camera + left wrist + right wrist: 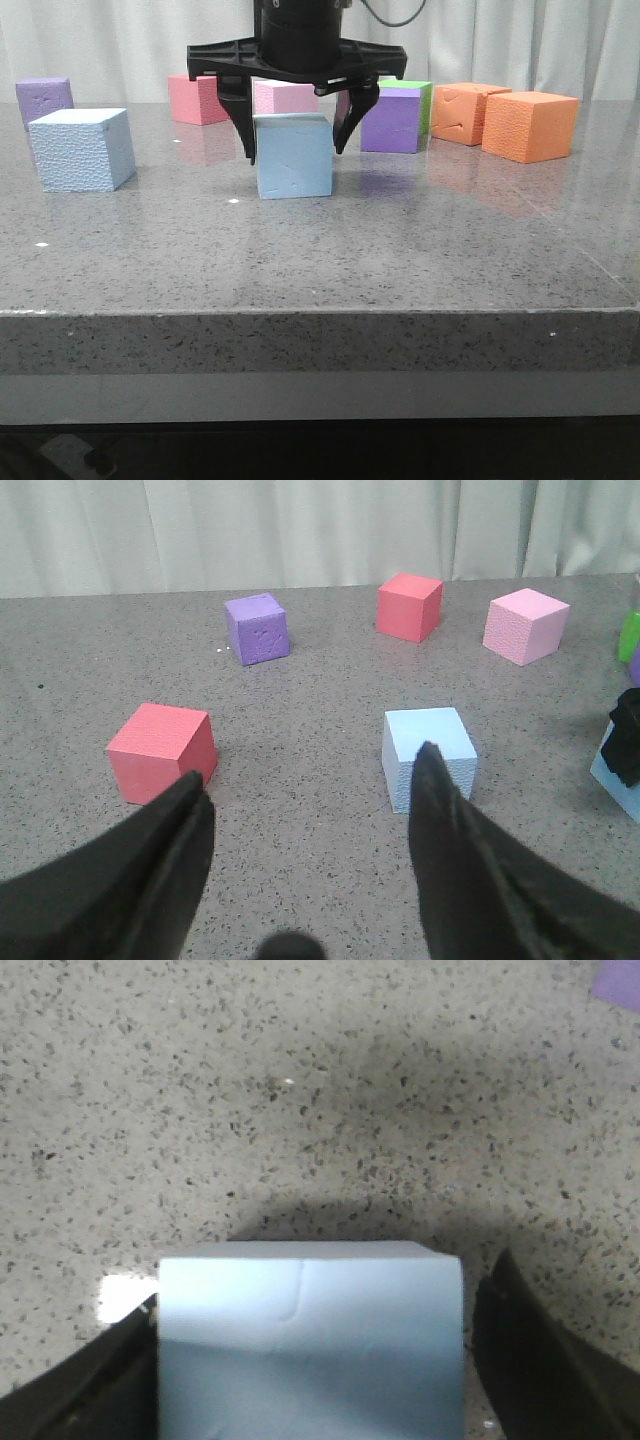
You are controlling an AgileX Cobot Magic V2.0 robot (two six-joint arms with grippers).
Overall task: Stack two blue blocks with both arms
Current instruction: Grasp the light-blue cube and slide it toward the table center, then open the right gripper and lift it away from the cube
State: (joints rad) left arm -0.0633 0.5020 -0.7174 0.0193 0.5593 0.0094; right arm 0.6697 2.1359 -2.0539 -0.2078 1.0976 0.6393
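Observation:
A creased blue block (293,156) rests on the table at the middle. My right gripper (298,150) hangs over it, jaws open, one finger on each side. In the right wrist view the block (310,1340) fills the gap; one finger touches it and the other finger (520,1350) stands a little off. A pebbled blue block (82,148) sits at the left, untouched. My left gripper (310,770) is open and empty, well above the table, and in its view the pebbled block (428,752) lies just beyond one fingertip. The left arm is out of the front view.
A purple cube (44,100) stands far left, red (198,98) and pink (285,97) cubes at the back, a purple (390,122) and a green cube (412,95) right of the gripper, two orange cubes (528,126) far right. Another red cube (160,750) lies near the left gripper.

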